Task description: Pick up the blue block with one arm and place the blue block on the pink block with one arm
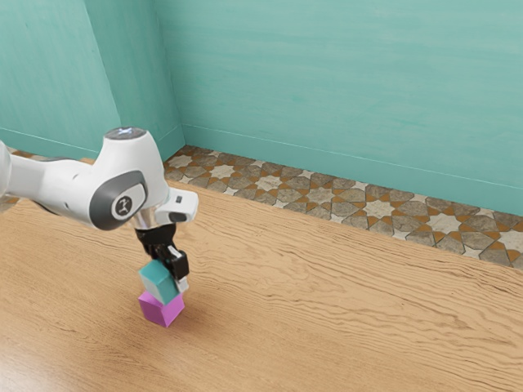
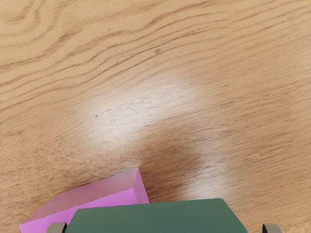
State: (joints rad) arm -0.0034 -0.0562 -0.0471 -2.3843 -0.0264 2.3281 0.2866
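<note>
The blue block [image 1: 158, 281], teal in colour, is held slightly tilted right on top of the pink block [image 1: 161, 309] on the wooden table. My gripper [image 1: 173, 276] comes down from the upper left and is shut on the blue block, its black fingers [image 1: 178, 263] on two sides of it. In the wrist view the blue block [image 2: 155, 217] shows dark just under my hand, with a fingertip at each side, and the pink block [image 2: 97, 196] sticks out from beneath it.
The wooden table [image 1: 343, 310] spreads wide toward the exterior view's right and front. Behind it lie a patterned tile floor [image 1: 368, 204] and teal walls [image 1: 343, 82].
</note>
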